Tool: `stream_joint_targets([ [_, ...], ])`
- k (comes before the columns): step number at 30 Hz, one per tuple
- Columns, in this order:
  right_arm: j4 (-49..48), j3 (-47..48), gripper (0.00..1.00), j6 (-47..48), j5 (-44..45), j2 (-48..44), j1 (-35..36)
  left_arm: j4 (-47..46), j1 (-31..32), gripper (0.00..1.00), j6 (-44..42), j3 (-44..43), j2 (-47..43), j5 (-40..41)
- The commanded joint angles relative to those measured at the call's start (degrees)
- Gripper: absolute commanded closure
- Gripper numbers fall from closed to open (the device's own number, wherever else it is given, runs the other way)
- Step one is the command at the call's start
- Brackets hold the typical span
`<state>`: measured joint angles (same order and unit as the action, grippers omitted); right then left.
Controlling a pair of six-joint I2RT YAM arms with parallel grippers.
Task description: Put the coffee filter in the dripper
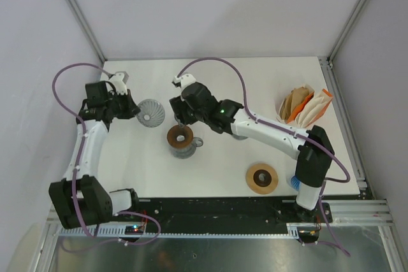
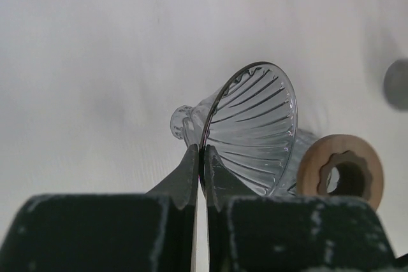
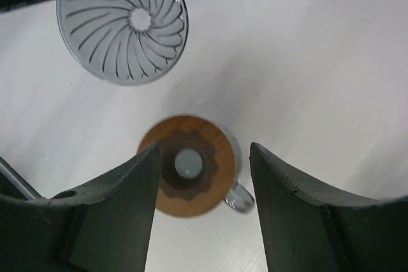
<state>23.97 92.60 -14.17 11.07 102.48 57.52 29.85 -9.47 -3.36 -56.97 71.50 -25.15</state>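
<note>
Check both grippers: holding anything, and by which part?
Left gripper pinches the glass dripper by its rim. Right gripper is open above the wooden ring, holding nothing.

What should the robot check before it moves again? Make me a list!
1. Left gripper pinching the glass dripper by its rim: ok, the jaws are shut on it.
2. Right gripper free: ok, open with nothing between its fingers, above the mug.
3. Wooden ring sitting on the mug: ok.
4. Dripper on the ring: not ok, it is off to the side of the mug.
5. Filter in the dripper: not ok, the dripper is empty and the paper filters are in their holder at the table's right side.
6. Pinch firm enough to carry the dripper: cannot tell.
</note>
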Motion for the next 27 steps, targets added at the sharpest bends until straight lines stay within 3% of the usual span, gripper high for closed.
stream_joint_targets([
  [1,-8.4,5.3,0.39,-2.4,-2.3,3.6,-1.5,-0.3,0.5,1.00,2.9,-3.2,-3.8,-1.6],
  [9,-12.2,10.6,0.39,-5.0,-5.9,9.3,-2.5,3.2,1.2,1.00,6.6,-7.1,-7.0,-7.0],
  [15,-11.4,11.4,0.46,-7.5,-9.0,11.3,-3.8,5.4,1.3,1.00,8.9,-9.0,-8.5,-11.8],
  [19,-12.0,10.4,0.58,-7.9,-11.5,11.1,-3.7,5.7,1.3,1.00,10.8,-9.5,-8.8,-14.7],
  [25,-10.7,8.5,0.94,-7.2,-9.4,7.5,-3.4,6.1,1.6,1.00,13.4,-9.0,-8.5,-17.4],
  [27,-7.2,8.8,0.99,-7.1,-8.6,6.2,-3.7,6.1,2.2,1.00,14.0,-8.2,-8.7,-17.2],
])
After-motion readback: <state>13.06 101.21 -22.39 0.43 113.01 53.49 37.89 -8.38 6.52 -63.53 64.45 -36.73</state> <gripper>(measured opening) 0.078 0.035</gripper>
